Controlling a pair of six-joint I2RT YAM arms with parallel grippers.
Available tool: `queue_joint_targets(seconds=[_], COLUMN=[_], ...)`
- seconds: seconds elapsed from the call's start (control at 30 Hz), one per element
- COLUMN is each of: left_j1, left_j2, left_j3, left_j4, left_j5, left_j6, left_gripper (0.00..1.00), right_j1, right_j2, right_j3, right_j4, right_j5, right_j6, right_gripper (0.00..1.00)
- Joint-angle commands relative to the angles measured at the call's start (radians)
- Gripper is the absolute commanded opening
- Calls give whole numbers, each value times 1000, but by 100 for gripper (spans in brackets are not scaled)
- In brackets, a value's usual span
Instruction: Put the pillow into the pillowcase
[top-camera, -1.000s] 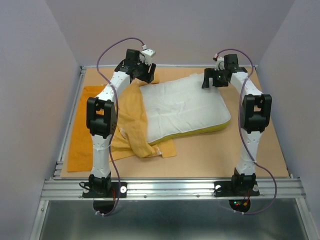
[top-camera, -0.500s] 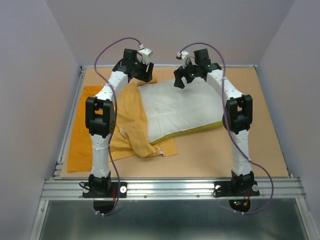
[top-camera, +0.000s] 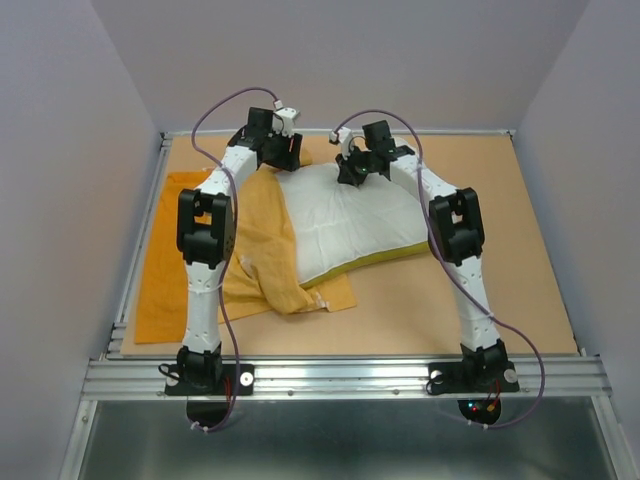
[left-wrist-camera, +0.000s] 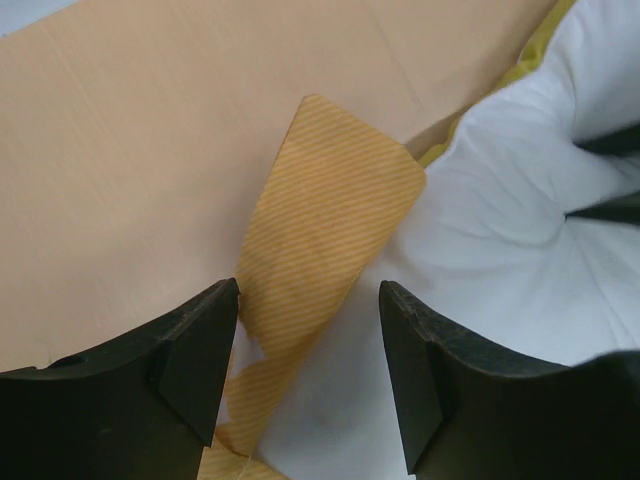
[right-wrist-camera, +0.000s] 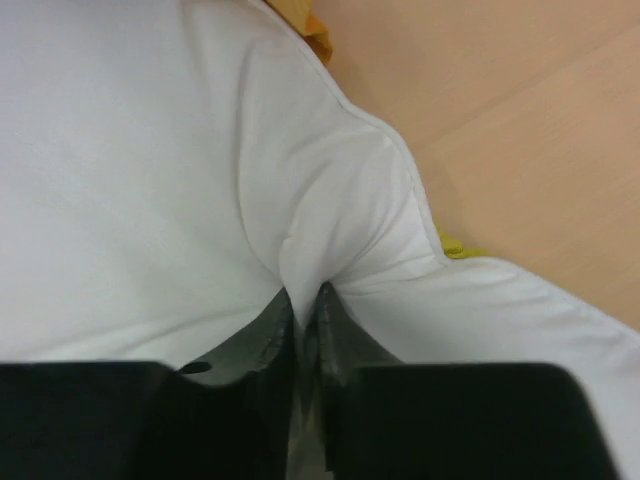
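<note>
Saw the pillow (top-camera: 360, 225), plump, white, yellow piping along its near edge, lying flat on the bench (top-camera: 500, 300), far edge gathered into a pinched fold. Saw the pillowcase (top-camera: 170, 280), orange-yellow, rumpled, spread out and bunched against its left side, one corner lapping onto the white.

The table (top-camera: 520, 300) is overlooked from high behind; the pillow (right-wrist-camera: 120, 180) is seen close, seemingly downward, in both wrist views.

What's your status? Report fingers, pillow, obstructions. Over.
Left gripper: fingers open, astride pillowcase flap. Right gripper: fingers pinched on pillow, far edge. Pillow not yet cased. Nothing blocking seen.
</note>
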Motion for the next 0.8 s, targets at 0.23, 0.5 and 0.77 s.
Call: queue_joint_targets(seconds=[0.23, 0.5, 0.77], left_j1=[2, -82, -193], left_j2=[69, 58, 78], left_j3=[143, 134, 151], left_j4=[43, 145, 372], left_j5=[141, 321, 384], left_j6=[-46, -188, -436], left_gripper=[20, 0, 0], right_j1=[48, 102, 114], right_j2=[-158, -201, -274], right_j3=[-203, -176, -214], right_j4=[8, 19, 64], right_j5=[-145, -176, -181], right_j6=[20, 92, 171], right_gripper=[1, 1, 1])
